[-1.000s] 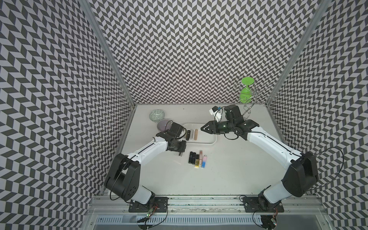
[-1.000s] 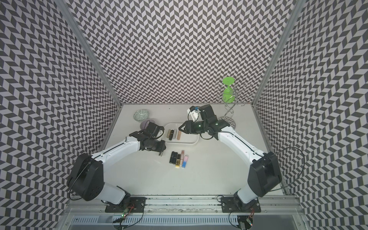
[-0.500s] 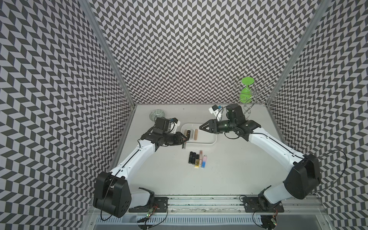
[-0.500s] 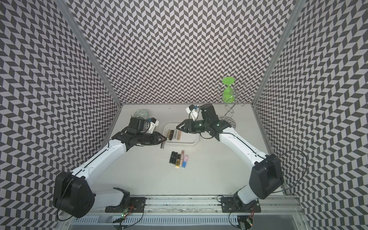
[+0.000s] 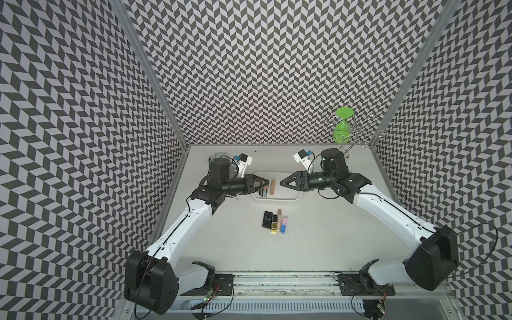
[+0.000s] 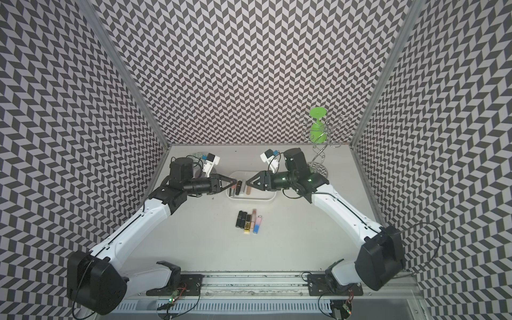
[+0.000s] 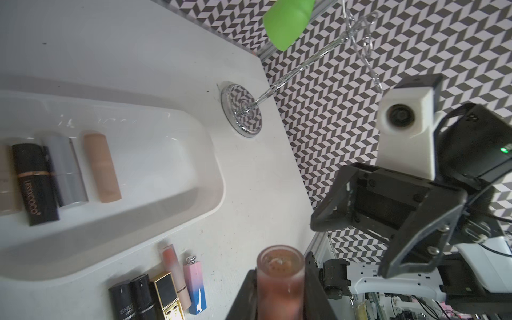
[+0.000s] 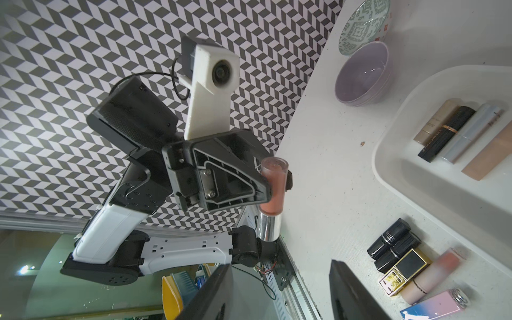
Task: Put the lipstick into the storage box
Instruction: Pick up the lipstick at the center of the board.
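Observation:
A pink translucent lipstick [image 8: 273,188] with a silver base is clamped in my left gripper [image 5: 264,182], which is shut on it above the left end of the storage box [image 5: 293,198]. The left wrist view shows the lipstick [image 7: 279,274] end-on between the fingers. The box is a shallow white tray [image 7: 213,171] with several lipsticks lying side by side at its left end. My right gripper [image 5: 281,183] hangs over the middle of the box, facing the left gripper, open and empty. Its jaws stand wide apart in the right wrist view [image 8: 279,293].
Several more lipsticks [image 5: 274,223] lie in a row on the table in front of the box. A lilac bowl [image 8: 363,77] and a green-patterned bowl [image 8: 363,25] stand left of and behind the box. A wire stand [image 5: 345,130] with a green piece stands back right.
My left arm has swung from beside the table row up over the box's left end, carrying the pink lipstick. The right gripper's jaws have spread wider.

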You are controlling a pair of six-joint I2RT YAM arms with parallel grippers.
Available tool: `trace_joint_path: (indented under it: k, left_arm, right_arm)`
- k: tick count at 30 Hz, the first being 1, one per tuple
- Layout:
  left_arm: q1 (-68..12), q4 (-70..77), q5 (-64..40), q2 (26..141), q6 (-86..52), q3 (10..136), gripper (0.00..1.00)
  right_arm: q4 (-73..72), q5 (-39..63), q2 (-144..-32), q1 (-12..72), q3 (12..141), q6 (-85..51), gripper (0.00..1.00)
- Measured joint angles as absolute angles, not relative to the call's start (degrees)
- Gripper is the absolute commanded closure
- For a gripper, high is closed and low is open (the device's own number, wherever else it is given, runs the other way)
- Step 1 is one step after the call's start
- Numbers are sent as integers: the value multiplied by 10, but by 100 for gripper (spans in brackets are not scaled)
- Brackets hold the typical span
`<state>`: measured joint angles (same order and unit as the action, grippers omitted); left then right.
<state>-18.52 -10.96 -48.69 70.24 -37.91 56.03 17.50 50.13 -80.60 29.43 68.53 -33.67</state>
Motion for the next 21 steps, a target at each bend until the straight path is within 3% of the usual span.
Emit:
trace_joint_path:
  k: [4,13,21]
  left_arm:
    - [-183,-30,-522,701,-434,550,80]
    - [-186,135,-566,701,-552,538,80]
    - [-201,190,-569,701,-594,538,80]
  right_arm:
    - [122,543,-789,295,652,-369,31]
    - [-10,612,-779,298,626,-452,31]
    - [-65,629,-780,314,633,-485,31]
